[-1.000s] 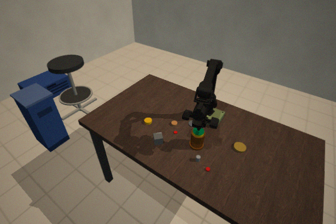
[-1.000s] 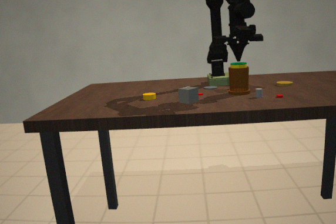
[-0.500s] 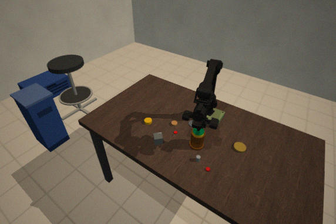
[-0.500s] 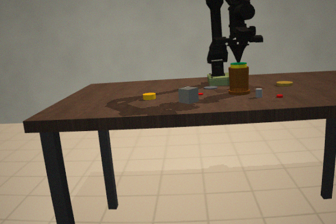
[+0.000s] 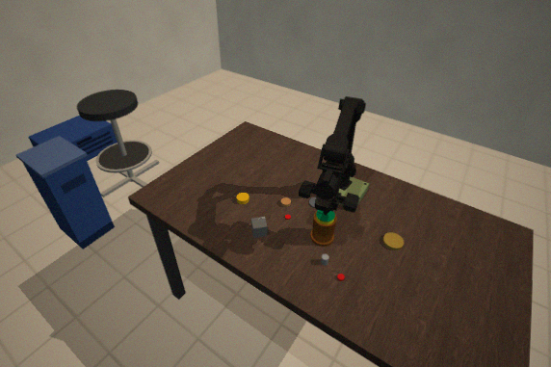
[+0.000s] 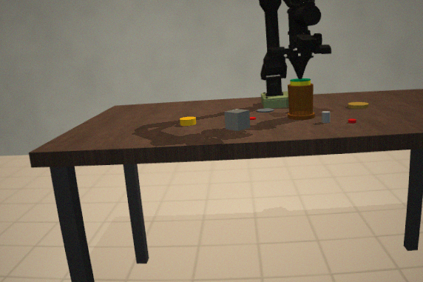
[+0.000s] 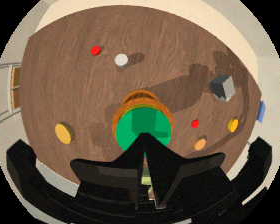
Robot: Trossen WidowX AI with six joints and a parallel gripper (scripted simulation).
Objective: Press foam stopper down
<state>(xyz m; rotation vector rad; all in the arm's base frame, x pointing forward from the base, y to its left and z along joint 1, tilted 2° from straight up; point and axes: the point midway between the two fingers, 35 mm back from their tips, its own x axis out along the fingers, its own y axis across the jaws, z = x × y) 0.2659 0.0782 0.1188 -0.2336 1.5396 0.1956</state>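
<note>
An amber jar (image 5: 323,229) stands upright on the dark wooden table, also seen in the exterior view (image 6: 300,101). A green foam stopper (image 6: 299,82) sits in its mouth, and its top stands a little above the rim. In the wrist view the stopper (image 7: 143,129) fills the jar's opening. My gripper (image 6: 300,75) (image 7: 144,136) is shut and empty. It points straight down, with its tip at the stopper's top, right over the middle. I cannot tell whether the tip touches the foam.
Near the jar lie a grey cube (image 5: 259,225), a small grey cylinder (image 5: 325,258), two red buttons (image 5: 340,276) (image 5: 287,217), a yellow disc (image 5: 243,197), an orange disc (image 5: 285,201) and a mustard disc (image 5: 393,240). The arm's green base (image 5: 355,187) is behind the jar.
</note>
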